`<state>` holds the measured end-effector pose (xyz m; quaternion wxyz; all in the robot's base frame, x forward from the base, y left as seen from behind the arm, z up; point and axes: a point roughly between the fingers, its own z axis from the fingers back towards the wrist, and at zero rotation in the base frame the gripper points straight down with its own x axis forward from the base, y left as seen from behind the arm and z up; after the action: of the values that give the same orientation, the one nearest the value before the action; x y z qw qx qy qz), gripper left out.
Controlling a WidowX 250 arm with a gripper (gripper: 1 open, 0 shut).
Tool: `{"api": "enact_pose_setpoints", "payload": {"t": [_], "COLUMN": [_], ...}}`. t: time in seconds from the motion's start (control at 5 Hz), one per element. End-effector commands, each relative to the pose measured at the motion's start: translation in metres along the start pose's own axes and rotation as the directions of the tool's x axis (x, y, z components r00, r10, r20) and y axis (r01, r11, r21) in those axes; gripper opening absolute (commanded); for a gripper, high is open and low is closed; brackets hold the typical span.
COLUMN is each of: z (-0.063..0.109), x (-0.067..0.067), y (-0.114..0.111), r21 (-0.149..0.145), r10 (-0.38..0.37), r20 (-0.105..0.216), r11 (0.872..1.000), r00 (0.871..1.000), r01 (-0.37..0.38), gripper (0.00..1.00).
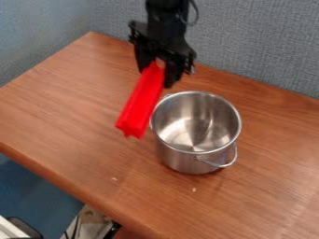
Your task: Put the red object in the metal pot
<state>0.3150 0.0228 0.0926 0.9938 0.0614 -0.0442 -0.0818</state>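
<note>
The gripper (167, 63) is holding the red block (141, 101) by its upper end, jaws clamped around it. The block is hanging tilted, just left of the pot (196, 130), which is sitting on the worktop (62, 93).
</note>
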Motion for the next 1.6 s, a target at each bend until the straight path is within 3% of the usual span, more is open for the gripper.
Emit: {"api": "enact_pose_setpoints", "payload": {"t": [0.0, 0.2, 0.4, 0.6, 0.8, 1.2, 1.4], "z": [0.026, 0.042, 0.060, 0.075, 0.087, 0.086, 0.082], "x": [0.016, 0.031, 0.035, 0.031, 0.029, 0.031, 0.028], "y": [0.029, 0.062, 0.076, 0.058, 0.040, 0.050, 0.051], "r21": [0.036, 0.053, 0.033, -0.007, -0.042, -0.004, -0.006], "r10": [0.099, 0.199, 0.287, 0.308, 0.308, 0.236, 0.162], "r20": [0.046, 0.064, 0.085, 0.092, 0.094, 0.074, 0.112], "r11": [0.994, 0.978, 0.956, 0.951, 0.951, 0.972, 0.987], "r00": [0.994, 0.978, 0.954, 0.947, 0.947, 0.969, 0.980], "r01": [-0.101, -0.202, -0.290, -0.308, -0.305, -0.237, -0.162], "gripper": [0.00, 0.00, 0.00, 0.00, 0.00, 0.00, 0.00]}}
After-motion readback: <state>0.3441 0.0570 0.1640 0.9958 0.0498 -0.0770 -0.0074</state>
